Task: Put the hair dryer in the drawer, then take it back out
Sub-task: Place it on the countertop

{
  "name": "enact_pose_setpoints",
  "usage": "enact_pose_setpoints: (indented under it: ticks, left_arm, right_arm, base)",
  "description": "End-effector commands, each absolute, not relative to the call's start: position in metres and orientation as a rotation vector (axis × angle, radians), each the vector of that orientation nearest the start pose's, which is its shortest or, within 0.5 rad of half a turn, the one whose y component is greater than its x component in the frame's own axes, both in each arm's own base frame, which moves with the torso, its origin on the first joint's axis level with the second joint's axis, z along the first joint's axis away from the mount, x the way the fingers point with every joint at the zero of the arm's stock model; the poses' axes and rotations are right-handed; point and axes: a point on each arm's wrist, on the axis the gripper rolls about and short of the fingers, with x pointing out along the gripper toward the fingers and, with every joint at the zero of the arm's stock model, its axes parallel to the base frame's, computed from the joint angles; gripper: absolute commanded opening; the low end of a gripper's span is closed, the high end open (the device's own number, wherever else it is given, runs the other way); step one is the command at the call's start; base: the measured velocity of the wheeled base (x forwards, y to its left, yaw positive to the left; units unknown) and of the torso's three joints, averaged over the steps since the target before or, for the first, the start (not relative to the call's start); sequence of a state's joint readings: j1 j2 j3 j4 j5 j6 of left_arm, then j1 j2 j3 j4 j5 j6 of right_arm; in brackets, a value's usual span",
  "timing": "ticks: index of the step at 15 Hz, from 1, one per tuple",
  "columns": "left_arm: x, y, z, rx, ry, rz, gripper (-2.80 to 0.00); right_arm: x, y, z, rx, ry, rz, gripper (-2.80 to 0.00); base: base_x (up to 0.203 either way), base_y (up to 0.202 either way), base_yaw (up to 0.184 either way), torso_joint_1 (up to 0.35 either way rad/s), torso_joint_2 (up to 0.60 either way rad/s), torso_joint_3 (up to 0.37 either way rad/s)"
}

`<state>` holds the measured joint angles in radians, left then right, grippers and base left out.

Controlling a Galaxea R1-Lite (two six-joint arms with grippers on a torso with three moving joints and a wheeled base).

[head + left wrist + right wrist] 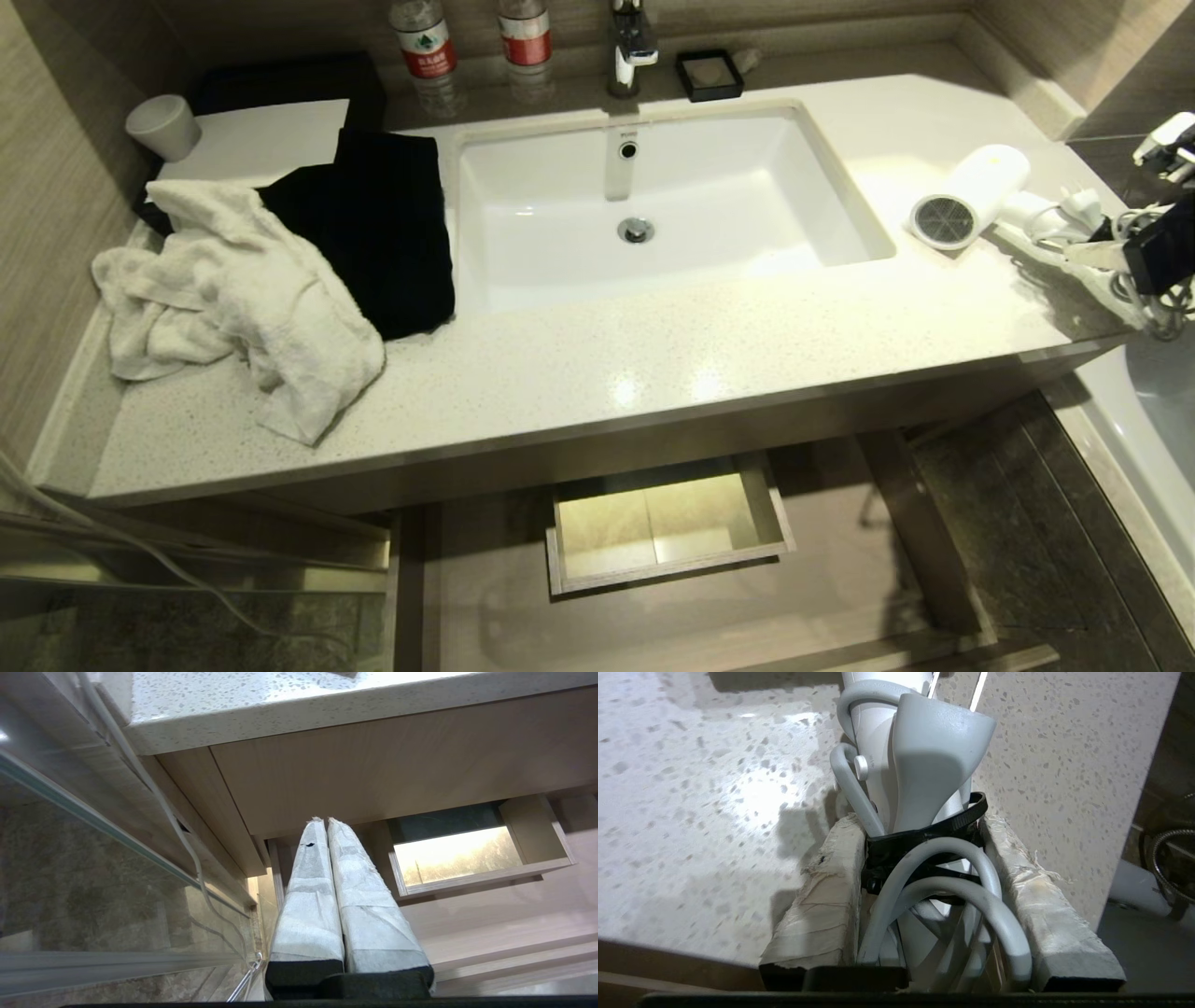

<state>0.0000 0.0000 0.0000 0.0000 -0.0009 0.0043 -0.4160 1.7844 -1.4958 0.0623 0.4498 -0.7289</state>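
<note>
White hair dryer [971,196] on its side (grille forward); drawer [667,523] open.

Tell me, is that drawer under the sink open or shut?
Open. The drawer juts out from below the counter, and you can see down into its lit, boxed inside, where nothing shows.

the left gripper [327,820] hangs below the speckled countertop [280,704], its two tape-wrapped fingers [310,896] pressed together along their length. beyond the tips stands a tall wood-grain panel [383,770] under the counter edge. beneath that panel the drawer [537,826] stands pulled out, with a boxed cut-out [460,856] inside, brightly lit. a glass panel [88,868] with a metal edge and a thin white cable [154,788] stand beside the cabinet
</note>
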Motion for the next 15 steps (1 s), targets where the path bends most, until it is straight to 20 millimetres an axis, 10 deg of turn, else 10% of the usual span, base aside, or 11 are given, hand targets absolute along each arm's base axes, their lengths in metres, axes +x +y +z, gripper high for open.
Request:
enact_pose_setpoints:
  ticks: [1, 2, 3, 4, 10, 13, 14, 15]
  left_arm:
    - [-0.023, 0.000, 0.075, 0.005, 0.000, -0.002, -2.80]
    - [-0.023, 0.000, 0.075, 0.005, 0.000, 0.000, -2.80]
    - [-0.023, 0.000, 0.075, 0.005, 0.000, 0.000, -2.80]
    - [-0.023, 0.000, 0.075, 0.005, 0.000, -0.002, -2.80]
    - [-0.023, 0.000, 0.075, 0.005, 0.000, -0.002, -2.80]
    - [-0.023, 0.000, 0.076, 0.005, -0.002, -0.002, -2.80]
    - [-0.023, 0.000, 0.075, 0.005, 0.000, 0.000, -2.80]
    - [-0.023, 0.000, 0.075, 0.005, 0.000, -0.002, -2.80]
  right_arm:
    - [0.368, -0.146, 0.249, -0.545, 0.326, 0.206, -2.80]
    - [0.377, -0.146, 0.248, -0.549, 0.310, 0.223, -2.80]
    - [0.384, -0.145, 0.247, -0.554, 0.297, 0.233, -2.23]
    - [0.385, -0.144, 0.248, -0.557, 0.293, 0.237, 0.00]
    - [0.355, -0.133, 0.288, -0.598, 0.205, 0.226, 0.00]
    - [0.305, -0.120, 0.327, -0.635, 0.111, 0.218, 0.00]
    - [0.289, -0.117, 0.332, -0.638, 0.099, 0.221, -2.80]
    - [0.269, -0.112, 0.339, -0.644, 0.084, 0.216, -2.80]
  base:
    - [0.000, 0.000, 0.000, 0.000, 0.00, 0.000]
    - [0.000, 0.000, 0.000, 0.000, 0.00, 0.000]
    - [0.000, 0.000, 0.000, 0.000, 0.00, 0.000]
    - [0.000, 0.000, 0.000, 0.000, 0.00, 0.000]
    - [0.000, 0.000, 0.000, 0.000, 0.00, 0.000]
    - [0.000, 0.000, 0.000, 0.000, 0.00, 0.000]
    - [0.000, 0.000, 0.000, 0.000, 0.00, 0.000]
    - [0.000, 0.000, 0.000, 0.000, 0.00, 0.000]
